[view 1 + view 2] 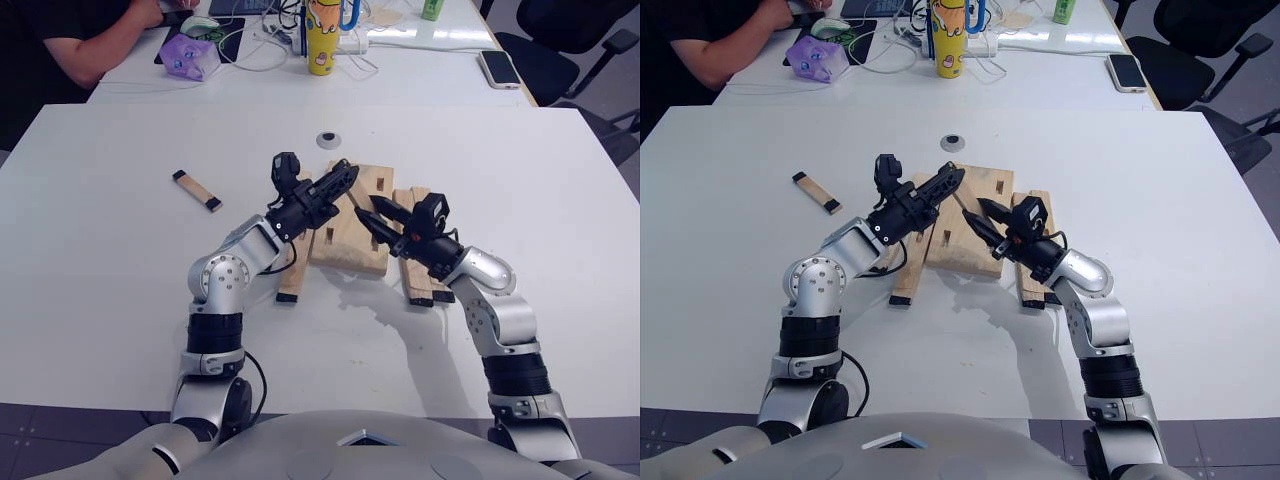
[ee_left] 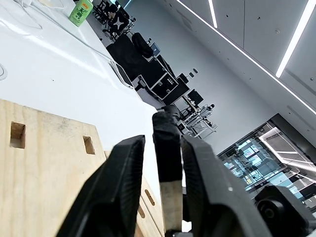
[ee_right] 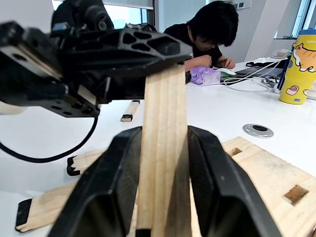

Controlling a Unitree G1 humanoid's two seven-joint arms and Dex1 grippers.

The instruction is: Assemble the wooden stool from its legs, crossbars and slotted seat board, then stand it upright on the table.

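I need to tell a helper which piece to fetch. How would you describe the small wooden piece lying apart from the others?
On the white table, look to the robot's left of the seat board in the middle. A short bar lies flat there on bare tabletop. Unlike the longer sticks beside the board, it lies alone, touching nothing.

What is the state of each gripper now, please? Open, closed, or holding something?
Left gripper: closing on a wooden bar.
Right gripper: closed on the same wooden bar, the only one holding it so far.
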